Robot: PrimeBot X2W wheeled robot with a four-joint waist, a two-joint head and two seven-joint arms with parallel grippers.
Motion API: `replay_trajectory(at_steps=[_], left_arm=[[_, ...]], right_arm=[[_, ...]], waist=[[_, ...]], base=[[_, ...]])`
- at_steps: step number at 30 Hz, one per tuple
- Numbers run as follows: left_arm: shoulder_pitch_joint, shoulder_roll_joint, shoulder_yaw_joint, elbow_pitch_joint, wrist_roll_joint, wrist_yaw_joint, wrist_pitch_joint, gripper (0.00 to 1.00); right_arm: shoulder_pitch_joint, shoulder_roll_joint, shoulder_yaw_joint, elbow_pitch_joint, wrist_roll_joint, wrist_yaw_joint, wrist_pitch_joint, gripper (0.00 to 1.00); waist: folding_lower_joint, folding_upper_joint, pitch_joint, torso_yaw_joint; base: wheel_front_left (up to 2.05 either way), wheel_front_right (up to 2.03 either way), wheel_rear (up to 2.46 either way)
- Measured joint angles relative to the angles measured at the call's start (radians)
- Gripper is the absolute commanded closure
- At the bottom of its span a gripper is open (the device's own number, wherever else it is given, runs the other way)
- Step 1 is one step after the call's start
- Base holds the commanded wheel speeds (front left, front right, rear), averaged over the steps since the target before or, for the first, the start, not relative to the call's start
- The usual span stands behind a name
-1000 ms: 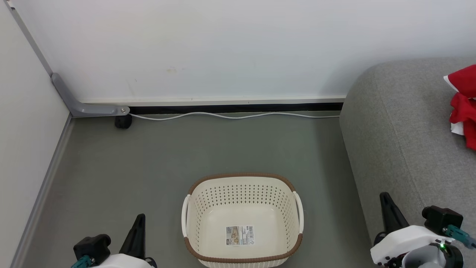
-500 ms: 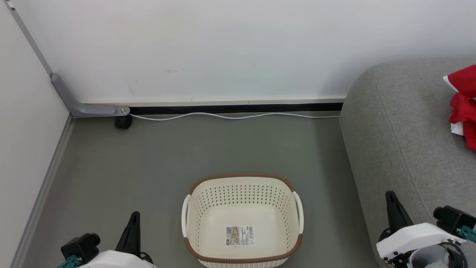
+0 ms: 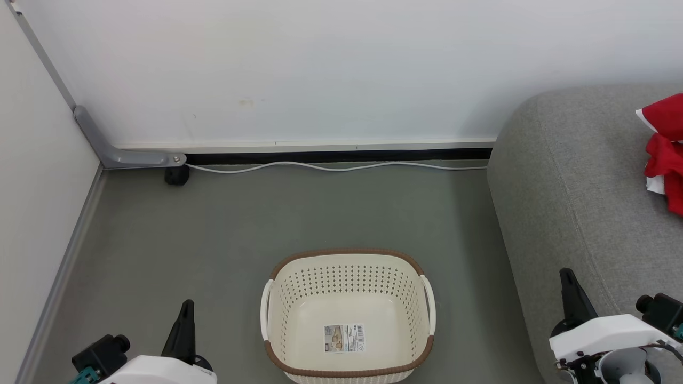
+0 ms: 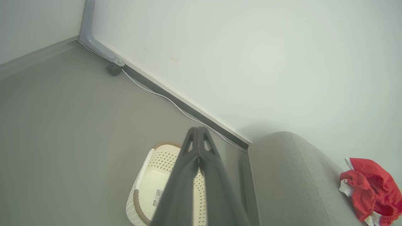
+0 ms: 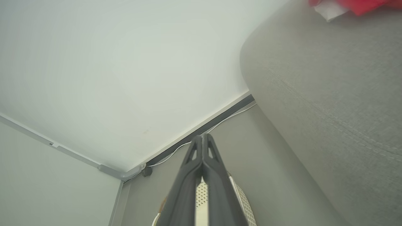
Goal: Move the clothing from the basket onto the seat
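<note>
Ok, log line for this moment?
basket: empty | clothing: on seat | left hand: shut, free | right hand: shut, free

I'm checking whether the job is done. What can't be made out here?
- Clothing: head view, right edge cuts it off; its full extent on the seat is unknown.
- Basket: left wrist view, the shut left claw covers part of its floor.
- Sticker: head view, print too small to read.

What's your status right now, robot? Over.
Left end effector shut, empty. Right end effector shut, empty. Basket empty; clothing on seat. Cable lies along wall, apart from basket.
</note>
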Motion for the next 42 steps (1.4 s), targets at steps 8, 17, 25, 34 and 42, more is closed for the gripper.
replay_trajectory(at_steps=[8,17,25,34,42], left_arm=[[-0.001,0.000,0.009,-0.013,-0.076,0.000,0.023,1.00],[-0.001,0.001,0.019,-0.028,-0.169,-0.004,0.046,1.00],[-0.002,0.001,0.027,-0.043,-0.259,-0.004,0.070,1.00],[-0.005,0.002,0.038,-0.058,-0.363,-0.004,0.098,1.00],[-0.013,0.002,0.046,-0.071,-0.453,-0.007,0.121,1.00]], right_arm=[[0.006,0.001,-0.015,-0.013,0.075,0.000,0.020,1.00],[0.019,0.002,-0.028,-0.038,0.169,-0.001,0.044,1.00],[0.019,0.004,-0.041,-0.054,0.255,-0.001,0.064,1.00],[0.024,0.006,-0.058,-0.078,0.360,-0.001,0.097,1.00],[0.034,0.008,-0.069,-0.101,0.448,-0.001,0.122,1.00]], waist=[[0.0000,0.0000,-0.001,0.000],[0.0000,0.0000,-0.002,0.000],[0.0000,0.0000,-0.002,0.000],[0.0000,0.0000,-0.003,0.000],[0.0000,0.0000,-0.004,0.000]], base=[[0.00,0.00,0.00],[0.00,0.00,0.00],[0.00,0.00,0.00],[0.00,0.00,0.00],[0.00,0.00,0.00]])
